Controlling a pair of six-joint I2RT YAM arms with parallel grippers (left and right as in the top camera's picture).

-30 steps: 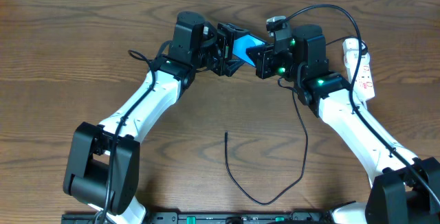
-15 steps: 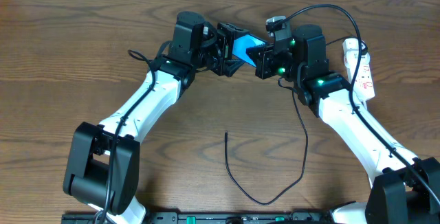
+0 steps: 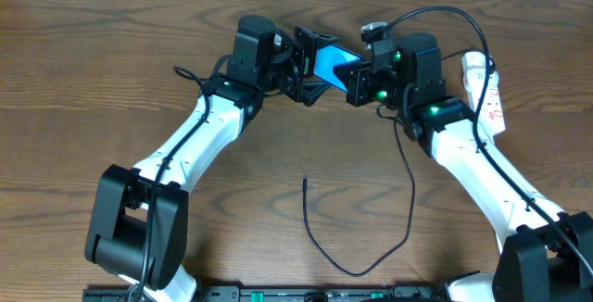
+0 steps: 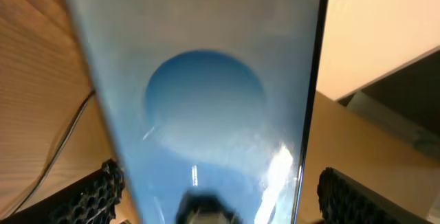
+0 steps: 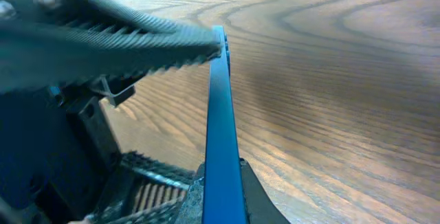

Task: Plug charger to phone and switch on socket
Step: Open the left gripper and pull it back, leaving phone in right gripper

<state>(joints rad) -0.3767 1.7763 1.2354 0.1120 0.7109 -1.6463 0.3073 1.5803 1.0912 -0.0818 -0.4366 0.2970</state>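
Phone [image 3: 332,63] raised above desk [image 3: 93,61], far centre, between left end effector [image 3: 312,66] and right end effector [image 3: 352,78]. Socket [image 3: 488,89] on desk, far right. Charger [image 3: 306,205] looped on desk, near centre, before phone

Glossy, smooth phone [image 4: 206,107] screen; matt grained wooden table [image 3: 83,80]; ribbed black plastic pads [image 4: 96,195]

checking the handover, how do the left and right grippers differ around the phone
The left gripper stands open, pads apart on either side of the phone; the right gripper is shut on the phone, clamping its thin thickness. The left wrist camera sees the screen face-on, the right sees it edge-on. Both meet at the phone over the table.
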